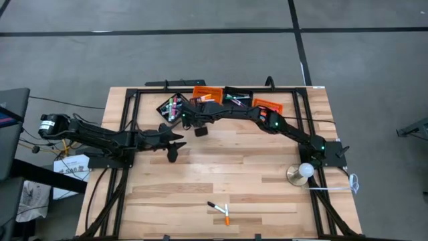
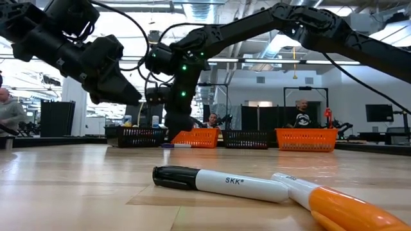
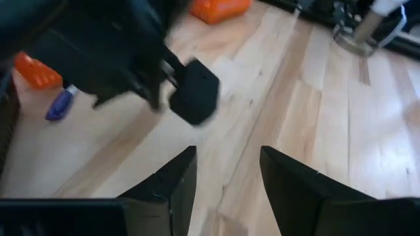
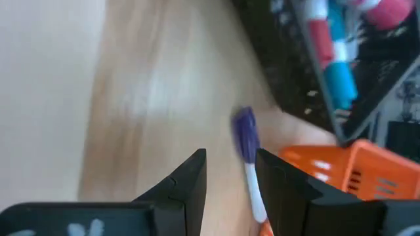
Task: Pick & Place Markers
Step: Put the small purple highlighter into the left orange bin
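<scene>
A marker with a purple cap (image 4: pixel 246 136) and white barrel lies flat on the wood between a black bin (image 4: pixel 328 72) holding several markers and an orange bin (image 4: pixel 335 174). My right gripper (image 4: pixel 230 167) hovers open just above it, reaching across to the far left (image 1: pixel 194 126). The barrel runs close beside one finger; I cannot tell whether they touch. My left gripper (image 1: pixel 177 150) waits open over the left middle of the table with nothing between its fingers (image 3: pixel 226 164). A black-capped white marker (image 1: pixel 215 205) and an orange marker (image 1: pixel 227 214) lie near the front edge.
Along the far edge stand the black bin (image 1: pixel 170 107), an orange bin (image 1: pixel 207 94), another black bin (image 1: pixel 237 99) and a second orange bin (image 1: pixel 267 106). A white ball on a round base (image 1: pixel 301 173) stands by the right arm's base. People show in the room behind.
</scene>
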`<state>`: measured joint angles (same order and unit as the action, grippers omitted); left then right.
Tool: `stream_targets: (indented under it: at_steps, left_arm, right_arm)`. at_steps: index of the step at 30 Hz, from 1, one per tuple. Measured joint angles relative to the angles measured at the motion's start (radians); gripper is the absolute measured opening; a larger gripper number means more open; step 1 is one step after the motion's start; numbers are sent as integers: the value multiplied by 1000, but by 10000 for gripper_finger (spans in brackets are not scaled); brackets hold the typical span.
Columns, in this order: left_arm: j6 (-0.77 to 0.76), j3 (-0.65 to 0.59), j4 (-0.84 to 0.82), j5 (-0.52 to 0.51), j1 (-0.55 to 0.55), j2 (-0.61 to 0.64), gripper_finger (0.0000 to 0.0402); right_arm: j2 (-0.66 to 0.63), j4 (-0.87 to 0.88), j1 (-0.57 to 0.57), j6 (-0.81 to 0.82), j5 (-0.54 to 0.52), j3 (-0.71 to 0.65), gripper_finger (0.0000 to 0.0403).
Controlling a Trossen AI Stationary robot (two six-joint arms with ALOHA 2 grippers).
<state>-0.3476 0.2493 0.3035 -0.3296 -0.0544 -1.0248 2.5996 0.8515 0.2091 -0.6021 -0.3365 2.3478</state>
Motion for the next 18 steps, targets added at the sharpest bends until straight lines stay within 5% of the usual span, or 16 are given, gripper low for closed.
stream_targets:
  at_steps: [7,18]
  left_arm:
    - [44,0,-74,20,0,0,165]
    - [53,0,-83,27,0,0,148]
  right_arm:
    - [8,24,23,42,95,-17,122]
    - [8,-13,23,2,98,-18,122]
